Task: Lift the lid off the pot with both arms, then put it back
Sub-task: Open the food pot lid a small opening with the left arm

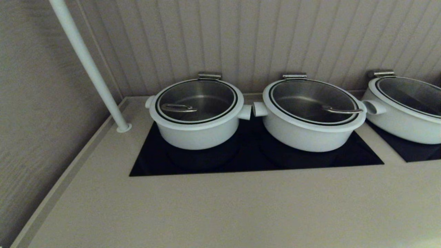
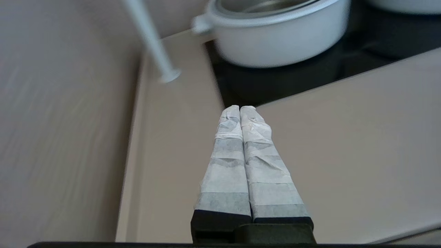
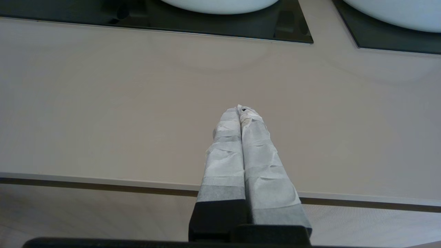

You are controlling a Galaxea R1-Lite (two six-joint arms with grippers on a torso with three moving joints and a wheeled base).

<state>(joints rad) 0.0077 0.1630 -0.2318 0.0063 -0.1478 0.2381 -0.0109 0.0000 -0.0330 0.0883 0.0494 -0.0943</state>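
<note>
Three white pots stand in a row on black cooktop panels (image 1: pixel 248 158) set into the desk (image 1: pixel 220 206), against a ribbed wall. The pot (image 1: pixel 196 132) of the task is the leftmost, narrowest and deepest, with stubby side handles; the lid (image 1: pixel 196 100) sits closed on it, with the wire handle (image 1: pixel 178 109) low and off-centre toward the pot's left front. A second, wider pot (image 1: pixel 310 132) stands just beside it, side handles nearly touching, and a third pot (image 1: pixel 403 120) lies further right. A white pole (image 1: pixel 91 67) rises from the desk near the pot's left. Neither arm shows in the head view. Left gripper (image 2: pixel 240 107): taped fingers pressed together, empty, over the desk short of the cooktop, aimed toward the pot. Right gripper (image 3: pixel 243 108): also closed, empty, near the desk's front edge. Handling judgement: glass lid, rigid, probably moderately heavy, breakable and smooth at the rim. The wire handle is thin and slippery, a one-gripper hold; the off-centre handle would likely tilt the lid, so the second gripper should support the rim opposite. A metal tab at the rear (image 1: pixel 209 76) may be a hinge; cannot tell.
</note>
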